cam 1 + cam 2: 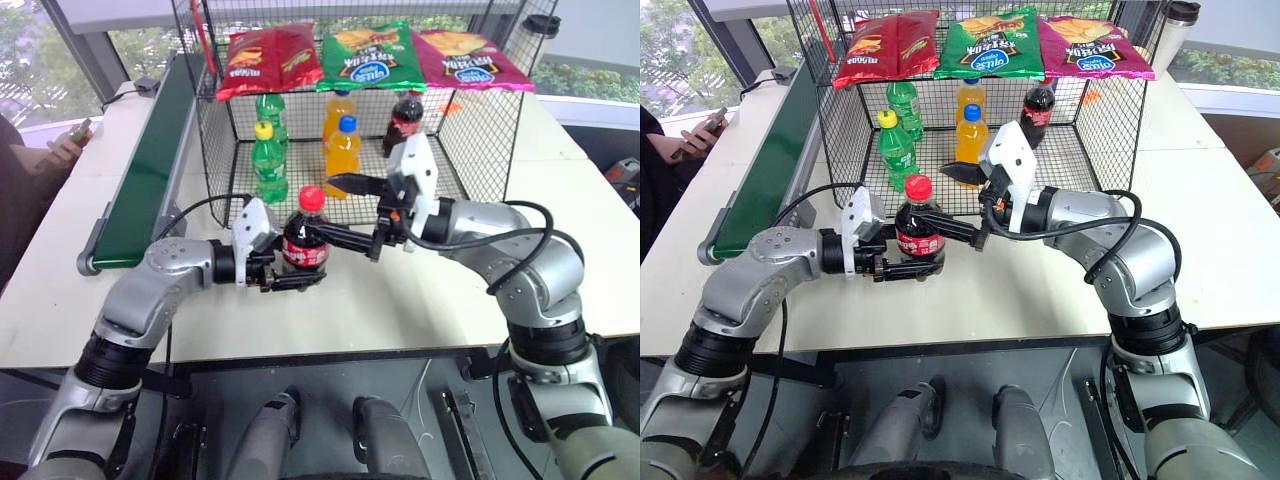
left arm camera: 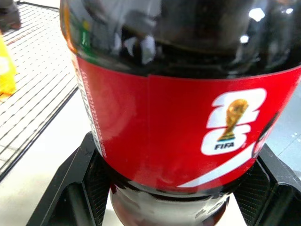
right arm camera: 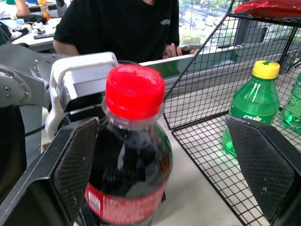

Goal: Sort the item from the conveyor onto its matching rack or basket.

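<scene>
Two end effectors are met at the cola bottle [image 1: 305, 238]: left end effector [image 1: 292, 272] clamped on it, right end effector [image 1: 352, 210] spread wide at three o'clock.

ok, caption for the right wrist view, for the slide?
Open right gripper straddles the upright cola bottle held by the left gripper.

Left gripper [image 1: 292, 268]: arm bent inward, pointing right, fingers clamped on the bottle. Right gripper [image 1: 347, 208]: arm bent inward, pointing left, fingers spread wide, slightly higher.
</scene>
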You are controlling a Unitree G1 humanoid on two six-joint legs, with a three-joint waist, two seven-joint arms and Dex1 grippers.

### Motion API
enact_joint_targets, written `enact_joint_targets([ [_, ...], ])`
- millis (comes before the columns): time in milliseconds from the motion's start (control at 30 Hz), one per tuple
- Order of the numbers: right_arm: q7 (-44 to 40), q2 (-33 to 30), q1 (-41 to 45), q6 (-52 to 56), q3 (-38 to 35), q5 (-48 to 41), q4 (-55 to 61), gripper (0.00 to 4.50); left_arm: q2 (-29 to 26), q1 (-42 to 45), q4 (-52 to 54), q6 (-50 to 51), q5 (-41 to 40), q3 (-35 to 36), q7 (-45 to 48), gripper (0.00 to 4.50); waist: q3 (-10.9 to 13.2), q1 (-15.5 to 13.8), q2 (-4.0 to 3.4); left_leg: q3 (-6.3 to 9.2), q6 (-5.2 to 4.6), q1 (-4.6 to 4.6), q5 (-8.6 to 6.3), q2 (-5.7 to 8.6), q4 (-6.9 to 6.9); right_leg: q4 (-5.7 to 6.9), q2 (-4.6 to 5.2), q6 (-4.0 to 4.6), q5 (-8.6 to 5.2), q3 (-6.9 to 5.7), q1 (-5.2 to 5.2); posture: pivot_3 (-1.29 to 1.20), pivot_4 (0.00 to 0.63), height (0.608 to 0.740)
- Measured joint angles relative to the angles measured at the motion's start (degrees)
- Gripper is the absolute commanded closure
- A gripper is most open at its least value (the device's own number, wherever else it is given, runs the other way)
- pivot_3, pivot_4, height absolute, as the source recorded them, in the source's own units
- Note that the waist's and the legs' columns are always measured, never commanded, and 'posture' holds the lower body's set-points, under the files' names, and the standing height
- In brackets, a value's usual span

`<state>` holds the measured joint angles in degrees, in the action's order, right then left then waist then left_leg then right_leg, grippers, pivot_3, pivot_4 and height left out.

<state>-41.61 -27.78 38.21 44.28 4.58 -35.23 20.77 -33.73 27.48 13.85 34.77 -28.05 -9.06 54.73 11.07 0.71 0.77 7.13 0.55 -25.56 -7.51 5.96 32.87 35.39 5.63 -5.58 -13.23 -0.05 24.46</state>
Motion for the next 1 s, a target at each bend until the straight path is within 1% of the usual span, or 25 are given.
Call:
enact_joint_targets([
  [267, -0.3, 0.5, 0.1, 0.5, 0.0, -0.8, 0.0, 0.0, 2.9, 0.8, -0.4, -0.7, 1.5, -1.2, 0.0, 1.67, 0.0, 0.0, 0.0, 0.0, -0.01, 0.01, 0.01, 0.0, 0.01, 0.03, -0.02, -0.01, 0.01, -0.01, 0.0, 0.0, 0.15, 0.738],
  [367, -0.4, 0.7, 0.1, 1.1, 0.1, -1.2, 0.1, 0.76, 3.9, 1.9, -1.0, -1.6, 2.4, -1.2, -0.2, 1.67, 0.0, 0.0, 0.0, 0.0, -0.01, 0.01, 0.01, 0.0, 0.02, 0.04, -0.02, -0.01, 0.01, -0.01, -0.01, 0.0, 0.15, 0.738],
  [400, -0.4, 0.8, 0.1, 1.2, 0.2, -1.4, 0.2, 1.17, 4.2, 2.2, -1.5, -1.8, 2.6, -1.2, -0.4, 1.67, 0.0, 0.0, 0.0, 0.0, -0.02, 0.02, 0.01, 0.0, 0.03, 0.04, -0.02, -0.01, 0.01, -0.01, -0.01, 0.0, 0.15, 0.738],
  [500, -0.3, 1.0, 0.5, 1.4, -0.4, -2.1, 0.3, 2.76, 5.3, 2.4, -3.1, -2.2, 3.7, -1.2, -1.0, 1.67, 0.0, 0.0, 0.0, 0.0, -0.07, 0.01, 0.04, 0.01, 0.04, 0.05, -0.03, -0.02, 0.01, -0.01, -0.02, 0.0, 0.15, 0.738],
  [533, -0.3, 1.1, 0.5, 1.6, -0.8, -2.5, 0.2, 3.19, 5.3, 2.4, -3.2, -2.8, 4.2, -1.3, -1.1, 1.67, 0.0, 0.0, 0.0, 0.01, -0.08, 0.01, 0.05, 0.01, 0.05, 0.05, -0.04, -0.02, 0.01, -0.01, -0.02, 0.0, 0.15, 0.738],
  [567, -0.3, 1.2, 0.5, 1.6, -1.0, -2.7, 0.2, 3.31, 5.3, 2.4, -3.2, -3.2, 4.6, -1.3, -1.1, 1.67, 0.0, 0.0, 0.0, 0.0, -0.08, 0.02, 0.05, 0.01, 0.05, 0.05, -0.03, -0.02, 0.01, -0.01, -0.02, 0.0, 0.15, 0.738],
  [1000, 0.4, 1.2, 0.9, 2.2, -1.2, -2.6, -0.2, 3.31, 6.7, 2.4, -3.8, -3.9, 5.1, -1.2, -2.2, 1.67, 0.0, 0.0, 0.0, 0.0, -0.09, 0.02, 0.06, 0.01, 0.08, 0.1, -0.04, -0.02, 0.01, -0.02, -0.02, 0.0, 0.15, 0.738],
])
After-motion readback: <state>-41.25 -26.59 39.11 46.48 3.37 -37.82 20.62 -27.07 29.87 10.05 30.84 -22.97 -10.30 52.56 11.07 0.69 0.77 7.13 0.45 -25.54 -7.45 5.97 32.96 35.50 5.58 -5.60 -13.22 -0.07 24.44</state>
